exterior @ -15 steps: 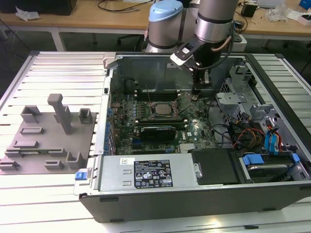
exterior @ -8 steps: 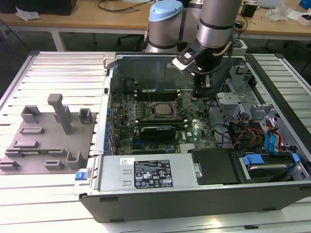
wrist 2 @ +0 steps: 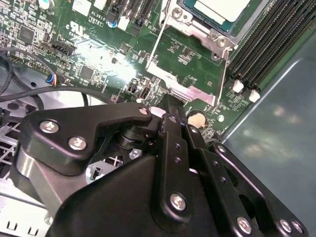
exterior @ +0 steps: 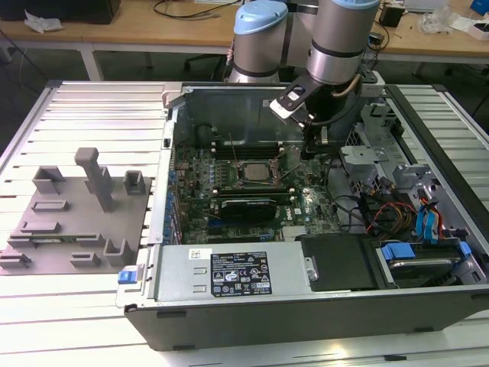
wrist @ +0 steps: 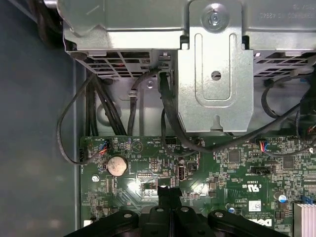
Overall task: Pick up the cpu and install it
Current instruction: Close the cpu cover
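Silver-grey cpu (exterior: 255,173) sat in its socket on the green mobo (exterior: 313,200), inside the open PC case (exterior: 306,317) on the slatted bench (exterior: 92,115). Metal retention frame (wrist 2: 190,59) lay around and beside the socket. Claw (exterior: 311,151) hung low over the board on the exterior view's right of the socket, near the cpu but not touching it. Fingers (wrist: 165,193) were pressed together w/ nothing between them, tips just above the board near a coin-cell batt (wrist: 117,165). Grey plastic fixture (exterior: 76,222) stood on the bench at the exterior view's left, well apart from the case.
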